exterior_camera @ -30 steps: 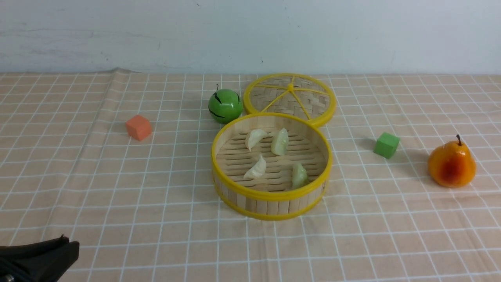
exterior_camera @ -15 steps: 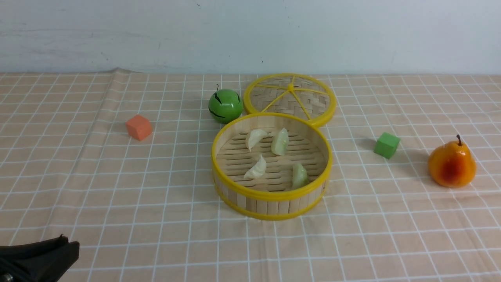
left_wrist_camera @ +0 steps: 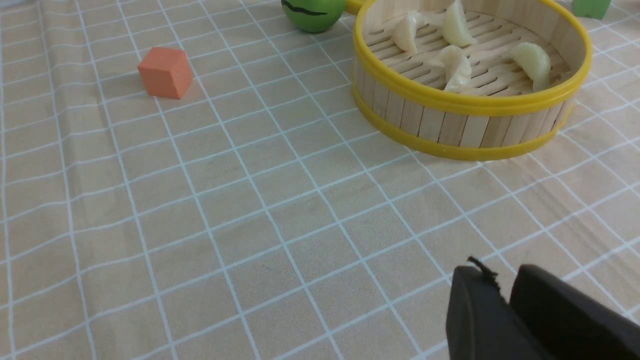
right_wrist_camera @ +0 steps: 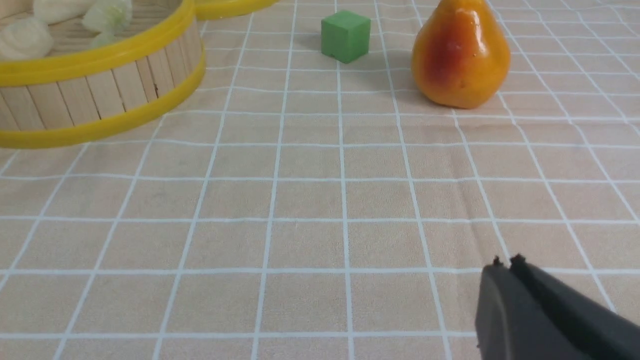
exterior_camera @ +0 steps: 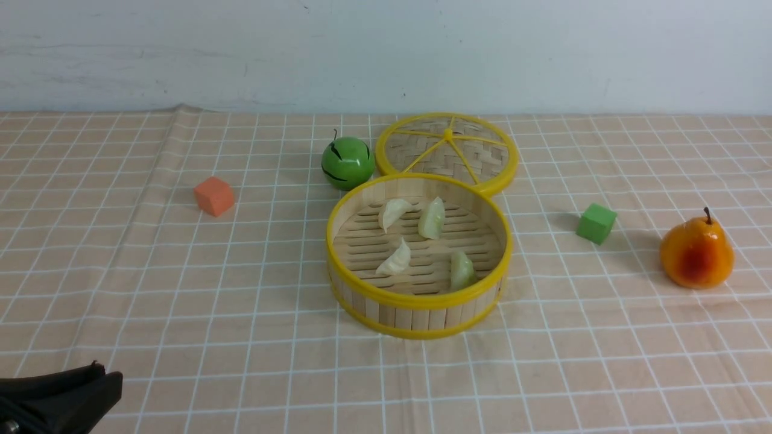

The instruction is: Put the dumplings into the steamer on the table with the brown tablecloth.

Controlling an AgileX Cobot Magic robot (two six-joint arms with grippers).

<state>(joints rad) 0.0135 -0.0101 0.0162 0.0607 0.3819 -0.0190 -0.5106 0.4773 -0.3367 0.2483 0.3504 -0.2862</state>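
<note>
The steamer (exterior_camera: 416,313), a round bamboo basket with yellow rims, stands mid-table on the brown tablecloth (exterior_camera: 241,289). Several dumplings lie inside it: two creamy white (exterior_camera: 393,212) (exterior_camera: 395,259) and two pale green (exterior_camera: 432,218) (exterior_camera: 461,269). My left gripper (exterior_camera: 108,377) is raised at the near left corner, far from the steamer (left_wrist_camera: 450,125). In its wrist view the left gripper (left_wrist_camera: 500,275) stands slightly open with nothing between the fingers. My right gripper (right_wrist_camera: 506,262) is shut and empty over bare cloth, with the steamer (right_wrist_camera: 100,95) well off to one side. It is outside the front view.
The flat woven lid (exterior_camera: 446,147) lies behind the steamer, touching its far rim. A green striped watermelon sits just left of the lid. An orange cube (exterior_camera: 213,195) is at the left, a green cube (exterior_camera: 596,223) and an orange pear (exterior_camera: 696,253) at the right.
</note>
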